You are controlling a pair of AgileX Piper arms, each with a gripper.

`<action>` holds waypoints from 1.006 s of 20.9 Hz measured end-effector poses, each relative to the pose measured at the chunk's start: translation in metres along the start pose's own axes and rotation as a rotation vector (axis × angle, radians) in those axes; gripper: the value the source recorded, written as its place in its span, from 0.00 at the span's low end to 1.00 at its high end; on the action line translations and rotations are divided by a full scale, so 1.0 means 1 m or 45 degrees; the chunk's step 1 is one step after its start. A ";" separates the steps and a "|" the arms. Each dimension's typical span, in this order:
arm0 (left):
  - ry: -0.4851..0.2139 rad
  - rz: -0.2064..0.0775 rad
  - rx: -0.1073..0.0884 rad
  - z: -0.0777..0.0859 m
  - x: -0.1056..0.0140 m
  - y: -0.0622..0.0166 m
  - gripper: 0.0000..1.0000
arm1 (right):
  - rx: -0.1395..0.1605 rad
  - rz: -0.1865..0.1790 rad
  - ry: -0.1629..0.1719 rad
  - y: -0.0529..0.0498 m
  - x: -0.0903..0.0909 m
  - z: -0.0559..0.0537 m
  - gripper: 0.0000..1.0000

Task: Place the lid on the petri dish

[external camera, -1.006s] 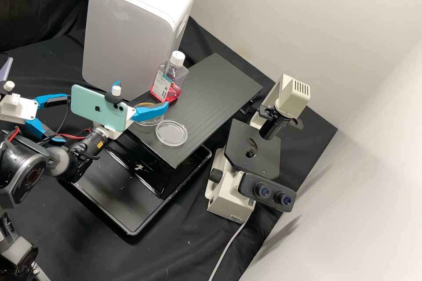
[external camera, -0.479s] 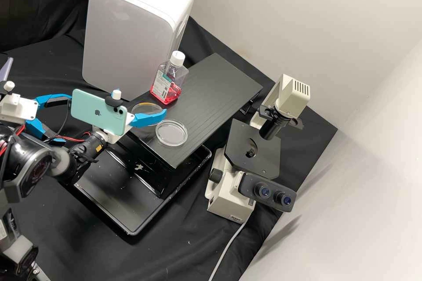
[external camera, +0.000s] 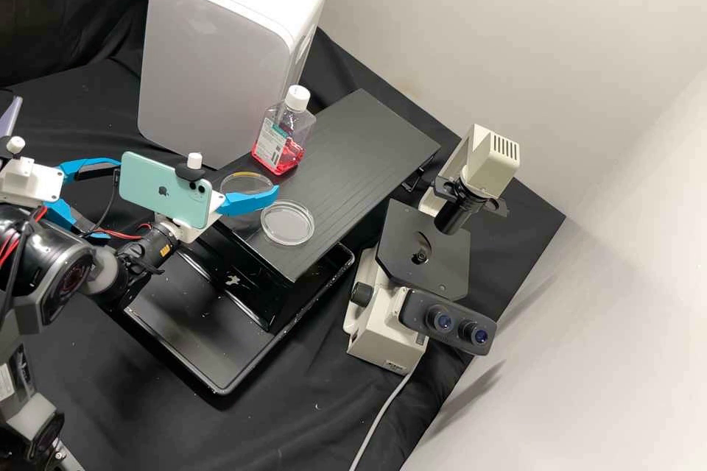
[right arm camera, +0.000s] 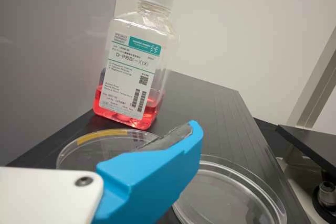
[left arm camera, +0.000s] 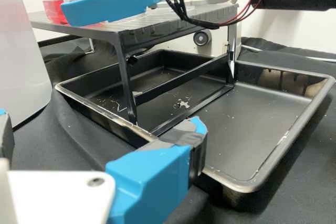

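Observation:
On the raised black platform [external camera: 353, 143] lie two round clear pieces side by side. The one with a yellowish rim [external camera: 247, 182] [right arm camera: 102, 145] is nearer the white box; the plain clear one [external camera: 287, 222] [right arm camera: 231, 195] lies at the platform's front edge. My right gripper [external camera: 239, 191], carrying a teal phone, hovers open just left of the yellow-rimmed piece, one blue finger [right arm camera: 152, 174] over its edge and holding nothing. My left gripper [external camera: 109, 197] [left arm camera: 100, 129] stands open and empty farther left, low beside the black tray [left arm camera: 273, 150].
A bottle of pink liquid [external camera: 281, 134] [right arm camera: 137, 77] stands on the platform behind the dishes, against a large white box [external camera: 221, 44]. A microscope [external camera: 434, 250] stands to the platform's right. The black tray [external camera: 221, 342] lies under and in front of the platform.
My right gripper has moved slightly toward the front over the edge of the yellow-rimmed piece, which stays on the platform. The left gripper has barely moved.

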 end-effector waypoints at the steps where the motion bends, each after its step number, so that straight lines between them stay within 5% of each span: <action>1: 0.000 0.000 0.000 0.000 0.000 0.0000 1.00 | 0.000 0.003 0.002 0.000 0.000 0.000 1.00; 6: 0.000 0.000 0.000 0.000 0.000 0.0000 1.00 | -0.002 0.008 -0.011 0.001 0.001 0.003 1.00; 15: 0.001 -0.004 0.000 0.000 0.000 -0.0008 1.00 | -0.010 0.044 -0.107 0.004 0.000 0.026 1.00; 21: 0.001 -0.004 0.000 0.000 0.000 -0.0008 1.00 | -0.012 0.051 -0.106 0.002 0.001 0.028 1.00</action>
